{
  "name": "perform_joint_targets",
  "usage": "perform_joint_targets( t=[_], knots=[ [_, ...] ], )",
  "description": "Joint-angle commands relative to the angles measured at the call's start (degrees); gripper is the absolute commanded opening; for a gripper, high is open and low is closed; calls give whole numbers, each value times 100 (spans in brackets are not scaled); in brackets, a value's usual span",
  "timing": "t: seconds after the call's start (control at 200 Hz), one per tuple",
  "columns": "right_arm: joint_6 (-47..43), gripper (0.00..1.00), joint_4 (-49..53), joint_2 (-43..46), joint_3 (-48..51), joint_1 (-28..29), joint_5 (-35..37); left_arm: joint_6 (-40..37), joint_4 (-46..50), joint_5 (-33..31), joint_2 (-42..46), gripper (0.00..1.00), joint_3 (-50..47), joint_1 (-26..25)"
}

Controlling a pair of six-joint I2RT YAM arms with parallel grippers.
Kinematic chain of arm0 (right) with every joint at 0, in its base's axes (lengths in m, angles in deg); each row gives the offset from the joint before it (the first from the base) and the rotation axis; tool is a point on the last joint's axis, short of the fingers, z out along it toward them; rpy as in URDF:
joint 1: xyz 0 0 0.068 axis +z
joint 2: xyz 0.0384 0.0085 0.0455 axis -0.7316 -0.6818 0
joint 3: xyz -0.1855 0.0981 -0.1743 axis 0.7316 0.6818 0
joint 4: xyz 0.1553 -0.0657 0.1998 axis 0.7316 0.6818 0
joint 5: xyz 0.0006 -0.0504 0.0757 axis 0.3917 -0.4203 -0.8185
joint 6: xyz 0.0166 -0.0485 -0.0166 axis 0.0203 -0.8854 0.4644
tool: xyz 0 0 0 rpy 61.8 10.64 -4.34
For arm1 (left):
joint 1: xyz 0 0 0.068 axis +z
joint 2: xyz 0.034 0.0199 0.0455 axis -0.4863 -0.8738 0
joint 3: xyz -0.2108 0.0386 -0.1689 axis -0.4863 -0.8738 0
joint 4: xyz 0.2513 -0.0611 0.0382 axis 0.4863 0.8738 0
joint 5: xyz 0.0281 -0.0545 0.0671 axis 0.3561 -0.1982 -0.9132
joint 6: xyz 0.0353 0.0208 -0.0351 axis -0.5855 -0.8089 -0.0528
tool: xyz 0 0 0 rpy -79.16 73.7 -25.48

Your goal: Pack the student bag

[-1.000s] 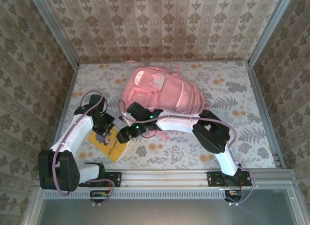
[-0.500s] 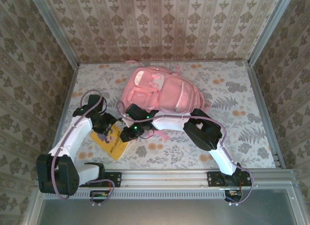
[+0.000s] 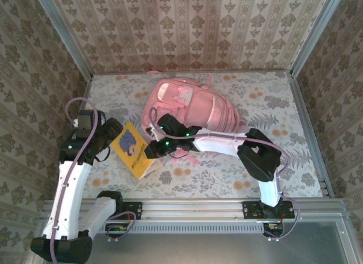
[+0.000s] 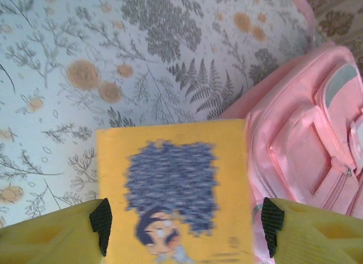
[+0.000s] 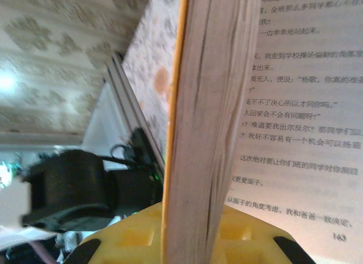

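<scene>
The student bag (image 3: 190,108) is a large pink backpack lying flat at the table's middle back, and its pink front pockets (image 4: 317,139) also show in the left wrist view. A yellow book (image 3: 132,149) with a cartoon cover (image 4: 173,184) lies tilted just left of the bag. My right gripper (image 3: 152,152) is shut on the book's right edge. In the right wrist view the page block (image 5: 210,122) stands between the jaws (image 5: 187,250) and a page of printed text (image 5: 306,133) fans open. My left gripper (image 3: 108,136) hangs open (image 4: 187,225) above the cover, apart from it.
The table wears a floral cloth (image 3: 272,110) and is boxed in by patterned walls with metal posts (image 3: 62,34). A metal rail (image 3: 227,204) runs along the near edge by the arm bases. Bare cloth lies right of the bag and in front of it.
My left gripper opened, let go of the book and drew back to the left. My right gripper closed on the book's right edge, and the book shifted up and toward the bag.
</scene>
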Motion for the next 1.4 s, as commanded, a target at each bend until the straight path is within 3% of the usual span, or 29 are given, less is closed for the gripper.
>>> perform_joint_targets(
  t=[0.0,0.175,0.305,0.495,0.59,0.66,0.855,0.995,1.12,1.255,1.3,1.395],
  knots=[
    [1077,0,-1556,659,250,-401,-185,-615,-126,-147,125,77,82,37],
    [1656,0,-2043,1234,555,-831,-163,-1040,-747,419,300,84,-40,58],
    [1914,0,-2257,1521,688,-1035,-251,-1213,-1689,1855,314,86,-293,91],
    [2419,0,-2982,1739,946,-1177,-417,-433,-2861,3083,-67,90,-829,299],
    [2628,0,-3276,1775,1033,-1186,-510,221,-3909,3838,-307,89,-1195,399],
    [2804,0,-3547,1775,1110,-1188,-552,609,-4580,4044,-369,87,-1430,406],
    [3236,0,-4195,1710,1340,-1195,-568,1358,-5924,4328,-372,72,-1831,384],
    [3347,0,-4333,1625,1431,-1203,-558,1819,-6721,4420,-415,50,-2066,335],
    [3188,0,-4091,1643,1449,-1219,-491,1831,-6858,4397,-362,26,-2109,273],
    [2851,0,-3589,1702,1423,-1238,-433,1804,-6846,4341,-302,11,-2138,252],
    [2702,9,-3360,1747,1442,-1271,-366,1804,-6848,4297,-282,7,-2146,247],
    [2479,41,-3007,1906,1593,-1416,-142,1740,-6794,4174,-204,0,-2146,239]
  ],
)
